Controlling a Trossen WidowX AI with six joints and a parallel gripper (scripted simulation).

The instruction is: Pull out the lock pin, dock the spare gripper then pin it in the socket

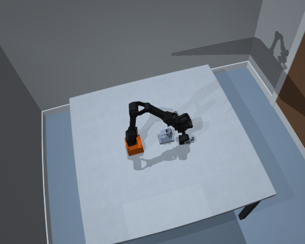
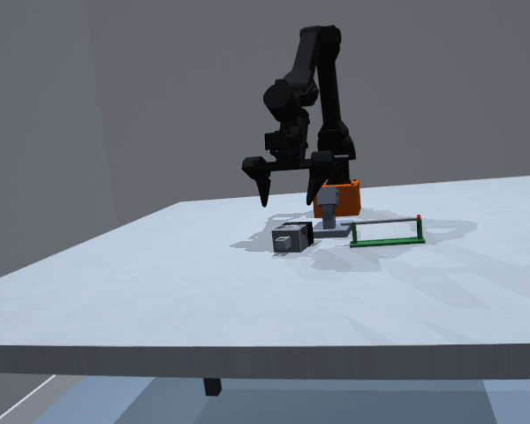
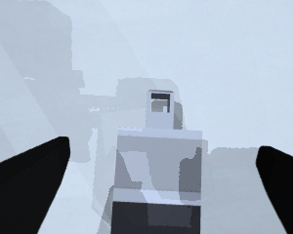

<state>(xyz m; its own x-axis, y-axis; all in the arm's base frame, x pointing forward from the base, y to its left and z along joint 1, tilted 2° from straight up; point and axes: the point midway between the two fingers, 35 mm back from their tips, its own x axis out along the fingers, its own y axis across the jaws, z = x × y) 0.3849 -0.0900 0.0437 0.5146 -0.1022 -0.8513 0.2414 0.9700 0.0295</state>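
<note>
My gripper (image 2: 286,204) (image 3: 163,149) is open and empty, above the spare gripper with one finger to each side of it. The spare gripper (image 2: 293,238) (image 3: 158,163) is a grey block with a black end, lying on the table. Its spigot (image 2: 282,242) (image 3: 160,121), with a square hole, points away from the mount. The grey mount (image 1: 165,138) (image 2: 328,196) stands between the arm's base and the spare gripper, with its socket on a post. The grey lock pin (image 2: 383,222) rests across the green rack (image 2: 386,242), its red head at the far right in the exterior view.
The orange arm base (image 1: 135,150) (image 2: 350,200) stands behind the mount in the exterior view. The rack with the pin is beside the mount and the spare gripper; the arm hides most of it in the top view. The white table (image 1: 108,183) (image 2: 164,296) carries everything.
</note>
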